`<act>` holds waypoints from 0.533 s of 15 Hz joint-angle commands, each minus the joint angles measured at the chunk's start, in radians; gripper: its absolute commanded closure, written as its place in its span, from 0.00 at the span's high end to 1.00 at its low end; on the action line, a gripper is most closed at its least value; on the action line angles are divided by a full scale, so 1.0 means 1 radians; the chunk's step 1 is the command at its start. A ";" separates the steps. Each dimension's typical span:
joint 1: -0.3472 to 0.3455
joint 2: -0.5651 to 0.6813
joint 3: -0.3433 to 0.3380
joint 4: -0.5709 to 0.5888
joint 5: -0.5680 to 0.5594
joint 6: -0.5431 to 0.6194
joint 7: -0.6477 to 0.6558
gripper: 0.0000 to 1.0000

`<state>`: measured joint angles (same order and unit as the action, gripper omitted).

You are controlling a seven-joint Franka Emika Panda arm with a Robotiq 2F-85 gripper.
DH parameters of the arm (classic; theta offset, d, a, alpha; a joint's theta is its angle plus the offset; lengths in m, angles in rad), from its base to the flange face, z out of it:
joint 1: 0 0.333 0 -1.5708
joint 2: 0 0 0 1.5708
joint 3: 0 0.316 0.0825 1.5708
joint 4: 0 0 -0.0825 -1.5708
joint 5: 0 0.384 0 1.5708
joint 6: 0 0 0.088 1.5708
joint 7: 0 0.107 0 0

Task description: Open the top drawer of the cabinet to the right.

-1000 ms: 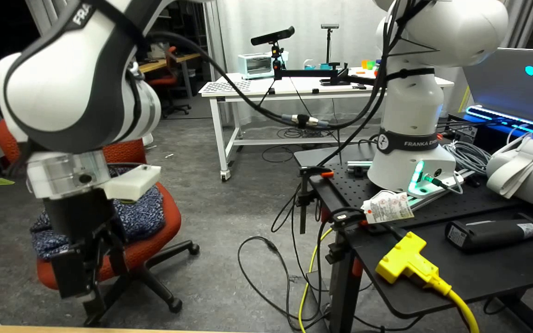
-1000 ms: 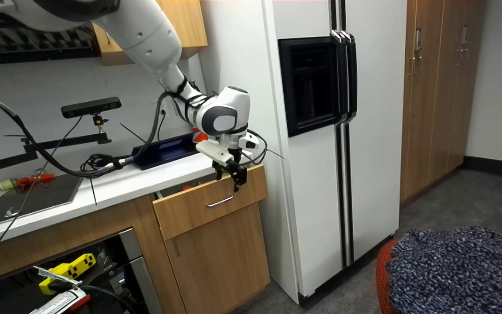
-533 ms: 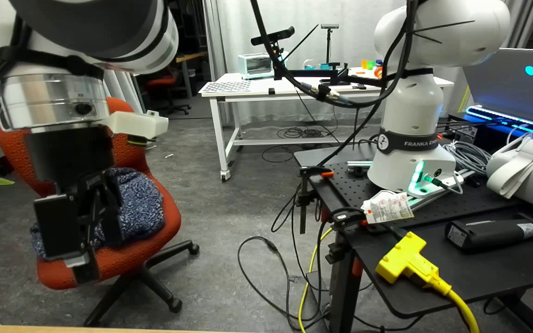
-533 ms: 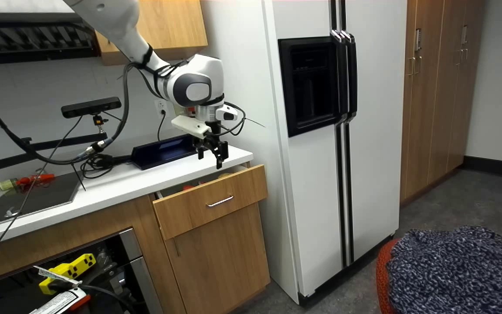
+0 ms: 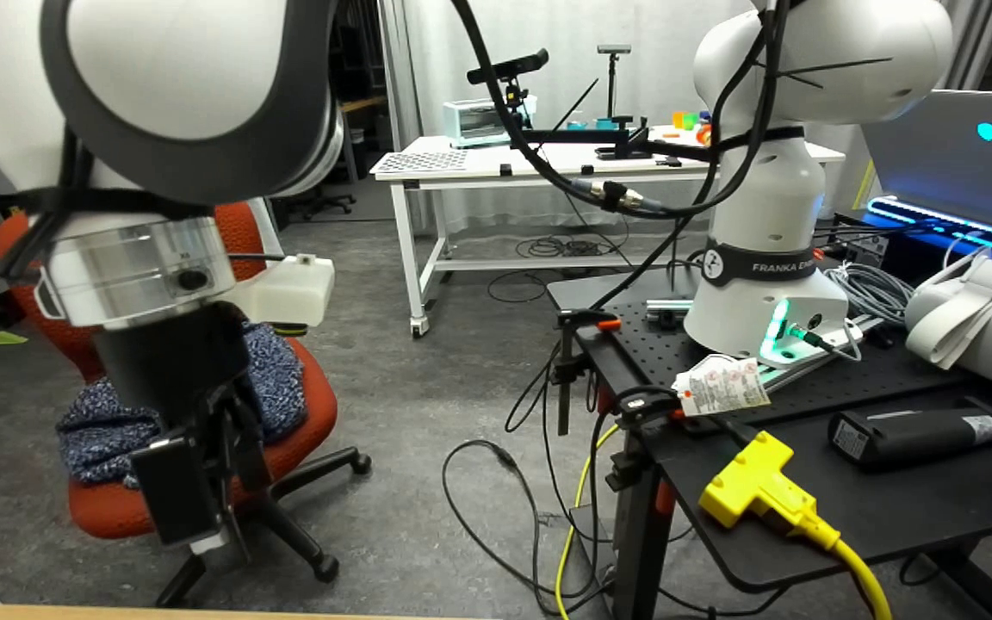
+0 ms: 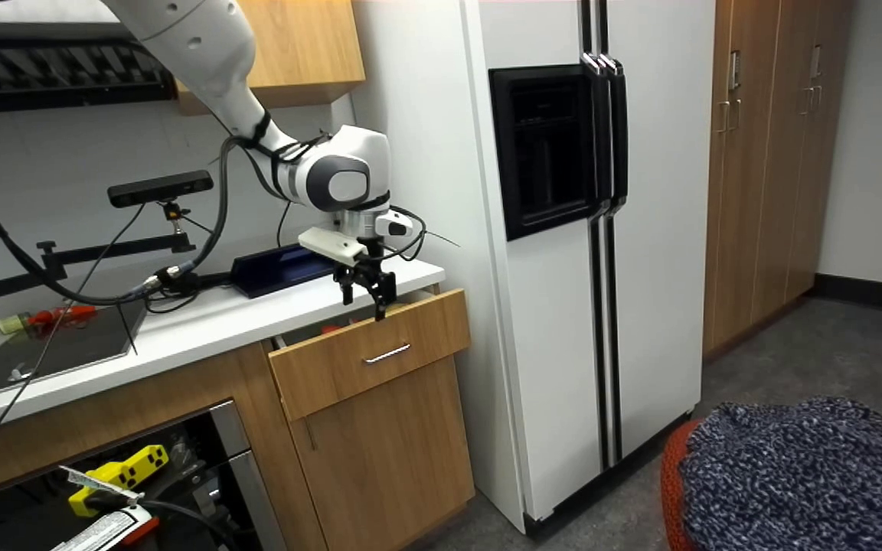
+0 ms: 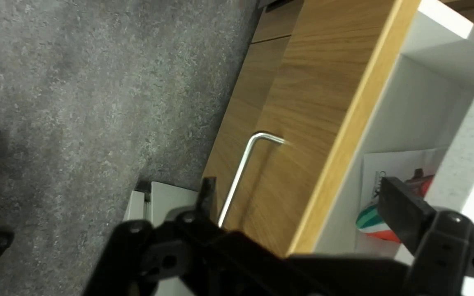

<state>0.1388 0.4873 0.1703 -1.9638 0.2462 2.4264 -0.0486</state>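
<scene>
The top drawer (image 6: 341,369) has a wood front and stands partly pulled out under the counter in an exterior view. Its silver handle (image 6: 387,353) is on the front. In the wrist view the drawer front (image 7: 327,82), its handle (image 7: 243,160) and its white inside show, with a packet with green and red colours (image 7: 375,224) in it. My gripper (image 6: 364,301) is open and empty above the drawer. In the wrist view the gripper (image 7: 300,195) has one finger over the front near the handle and one over the drawer's inside. Contact is not visible.
A white counter (image 6: 246,333) with a dark blue tray (image 6: 284,268) lies behind the drawer. A white refrigerator (image 6: 441,191) stands beside it. A wall cabinet (image 6: 303,46) hangs above. An orange chair (image 5: 315,405) and a black cart (image 5: 806,517) show in an exterior view.
My gripper rose and moved back from the drawer front toward the counter, then came down slightly over the drawer. The drawer has not visibly moved.
</scene>
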 commanded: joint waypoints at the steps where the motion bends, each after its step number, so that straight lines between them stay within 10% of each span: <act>1: 0.010 0.092 -0.031 0.095 -0.071 -0.034 0.030 1.00; 8: 0.022 0.172 -0.022 0.249 -0.097 -0.076 0.027 1.00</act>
<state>0.1468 0.6242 0.1492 -1.8040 0.1833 2.4098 -0.0486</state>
